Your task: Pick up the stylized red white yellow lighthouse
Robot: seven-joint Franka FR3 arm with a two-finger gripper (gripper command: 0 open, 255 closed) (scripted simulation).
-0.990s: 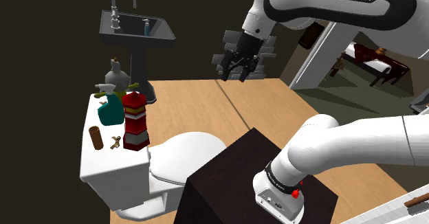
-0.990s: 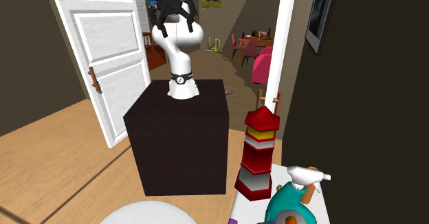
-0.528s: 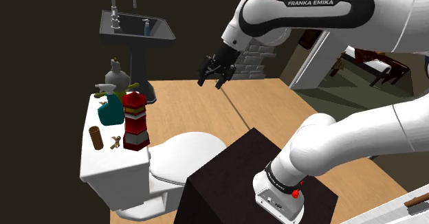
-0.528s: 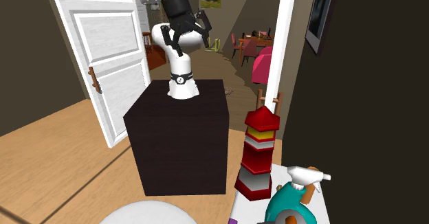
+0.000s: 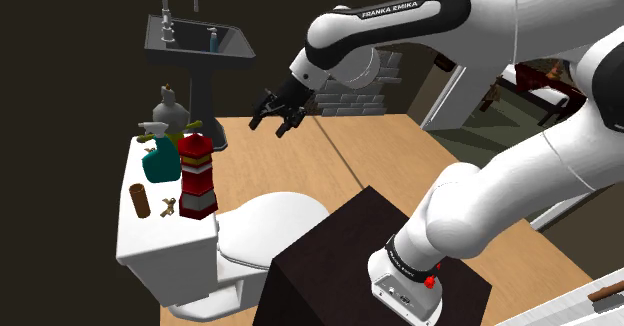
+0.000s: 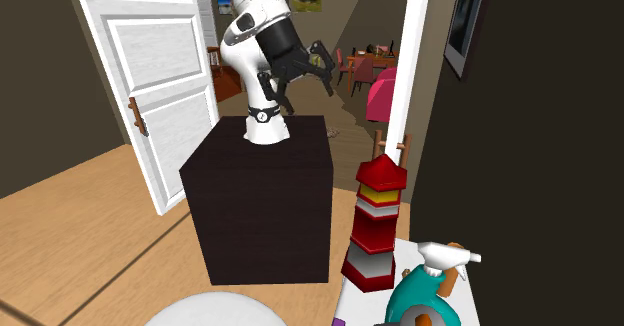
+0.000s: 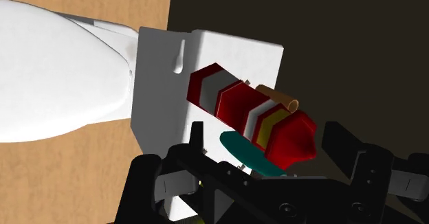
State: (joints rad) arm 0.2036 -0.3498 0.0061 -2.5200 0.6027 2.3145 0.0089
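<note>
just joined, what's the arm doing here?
The white Franka arm holds its black gripper open and empty in the air, pointed at the red, white and yellow lighthouse but well apart from it. The lighthouse stands upright on the white toilet tank, next to a teal spray bottle. Nothing is grasped yet.

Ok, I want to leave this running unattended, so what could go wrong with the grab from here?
1. The lighthouse is tall and narrow and stands upright near the edge of the toilet tank. A glancing touch from the open claw could topple it, perhaps off the tank.
2. The teal spray bottle stands close beside it, so a finger might knock or catch the bottle on the way in.
</note>
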